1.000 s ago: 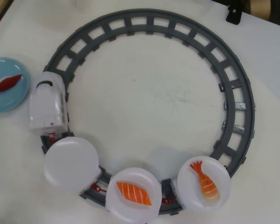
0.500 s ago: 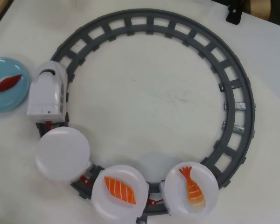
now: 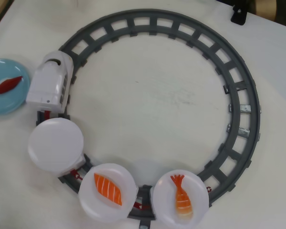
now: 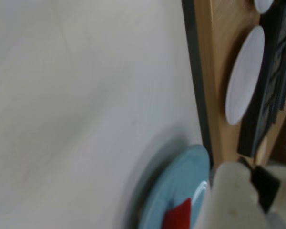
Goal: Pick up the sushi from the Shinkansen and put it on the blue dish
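Observation:
The dark red sushi (image 3: 5, 84) lies on the blue dish (image 3: 5, 102) at the far left of the overhead view, off the track. Just right of the dish, the white Shinkansen (image 3: 48, 86) rides the grey circular track (image 3: 238, 95). It pulls three white plates: one empty (image 3: 56, 144), one with orange salmon (image 3: 107, 189), one with a shrimp (image 3: 182, 198). No arm shows in the overhead view. In the wrist view, a white padded part of my gripper (image 4: 243, 191) sits at the bottom right, close beside the blue dish (image 4: 176, 183) and the red sushi (image 4: 177, 215). How its jaws stand is hidden.
A black bracket (image 3: 238, 14) stands at the top right corner of the white table. The wrist view shows a wooden strip with a white oval disc (image 4: 244, 76) and dark objects beyond the table edge.
The train has run clockwise: the locomotive moved up the left side of the track and the three plates shifted left along the bottom. The sushi and blue dish have stayed put.

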You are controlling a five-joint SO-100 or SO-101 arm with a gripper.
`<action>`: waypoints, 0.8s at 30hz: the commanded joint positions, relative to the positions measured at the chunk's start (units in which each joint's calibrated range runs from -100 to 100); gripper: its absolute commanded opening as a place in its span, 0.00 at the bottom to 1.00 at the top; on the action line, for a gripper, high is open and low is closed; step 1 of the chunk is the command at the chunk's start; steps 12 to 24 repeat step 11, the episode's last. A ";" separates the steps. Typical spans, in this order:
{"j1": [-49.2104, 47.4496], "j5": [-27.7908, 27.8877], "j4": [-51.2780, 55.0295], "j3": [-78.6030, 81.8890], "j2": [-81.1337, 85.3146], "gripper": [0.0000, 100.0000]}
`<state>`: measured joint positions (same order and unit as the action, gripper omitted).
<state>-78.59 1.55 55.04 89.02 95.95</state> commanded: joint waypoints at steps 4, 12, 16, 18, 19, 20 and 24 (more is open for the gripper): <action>-4.07 0.17 -0.48 0.43 0.32 0.03; -3.90 0.17 -0.39 0.52 0.32 0.03; -3.90 0.17 -0.39 0.52 0.32 0.03; -3.90 0.17 -0.39 0.52 0.32 0.03; -3.90 0.17 -0.39 0.52 0.32 0.03; -3.90 0.17 -0.39 0.52 0.32 0.03; -3.90 0.17 -0.39 0.52 0.32 0.03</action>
